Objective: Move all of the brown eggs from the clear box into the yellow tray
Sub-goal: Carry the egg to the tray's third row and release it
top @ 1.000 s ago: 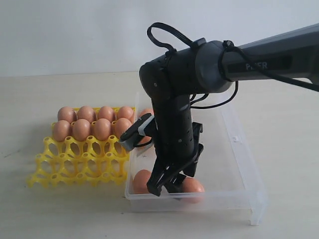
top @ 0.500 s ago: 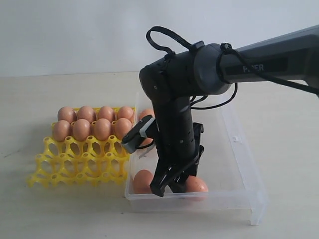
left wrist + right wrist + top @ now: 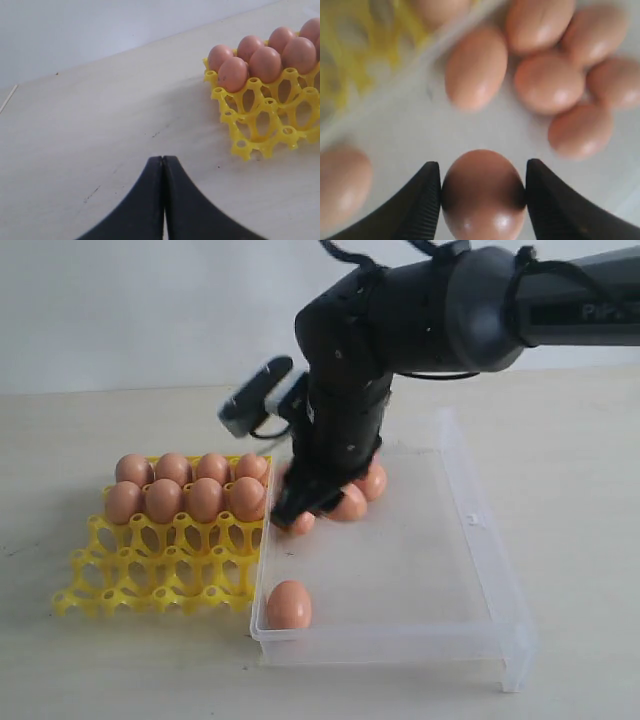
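Brown egg (image 3: 484, 195) lengthwise in end effector (image 3: 484, 170)

The brown eggs (image 3: 483, 212) are showing smooth shells with a soft sheen, a few finely speckled. The clear box (image 3: 480, 530) is looking like glossy transparent plastic, and the yellow tray (image 3: 150, 575) like smooth bright plastic. The tabletop (image 3: 100, 670) is appearing pale, matt and faintly wood-grained. The right gripper's (image 3: 483, 182) black pads (image 3: 427, 200) are showing fine ribbing.

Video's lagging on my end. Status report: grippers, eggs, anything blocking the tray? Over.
Right gripper shut on one brown egg, over clear box. Left gripper shut, over table beside yellow tray. Tray's front cups open; path looks clear.
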{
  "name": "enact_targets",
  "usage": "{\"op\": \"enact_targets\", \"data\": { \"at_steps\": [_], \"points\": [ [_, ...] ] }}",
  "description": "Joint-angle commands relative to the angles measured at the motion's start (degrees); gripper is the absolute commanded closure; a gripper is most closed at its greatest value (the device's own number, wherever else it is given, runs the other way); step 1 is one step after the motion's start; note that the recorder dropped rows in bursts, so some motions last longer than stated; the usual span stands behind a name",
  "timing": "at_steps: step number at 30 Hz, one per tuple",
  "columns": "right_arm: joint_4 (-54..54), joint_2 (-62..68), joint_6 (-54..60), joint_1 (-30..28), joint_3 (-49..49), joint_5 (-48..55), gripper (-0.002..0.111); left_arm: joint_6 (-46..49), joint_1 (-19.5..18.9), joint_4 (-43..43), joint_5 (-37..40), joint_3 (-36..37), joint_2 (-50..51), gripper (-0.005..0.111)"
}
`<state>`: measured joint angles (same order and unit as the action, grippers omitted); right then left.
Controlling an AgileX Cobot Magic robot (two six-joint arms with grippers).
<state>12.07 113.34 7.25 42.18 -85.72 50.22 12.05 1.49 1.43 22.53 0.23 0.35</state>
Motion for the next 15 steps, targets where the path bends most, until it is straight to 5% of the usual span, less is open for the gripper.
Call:
{"op": "enact_targets", "data": {
  "at_steps": [1,7,15],
  "points": [
    [-7.5,-2.1,-2.5,-0.2,2.4,-22.8,0.108,-0.3,0.3,0.0,-0.4,-0.2,-0.3,0.107],
    [-11.3,-2.1,-6.0,-0.2,11.4,-46.8,0.108,-0.3,0.3,0.0,-0.4,-0.2,-0.3,0.107],
    [-9.0,-0.4,-13.6,-0.2,20.4,-64.5,0.108,-0.3,0.3,0.0,-0.4,-0.2,-0.3,0.107]
  ]
}}
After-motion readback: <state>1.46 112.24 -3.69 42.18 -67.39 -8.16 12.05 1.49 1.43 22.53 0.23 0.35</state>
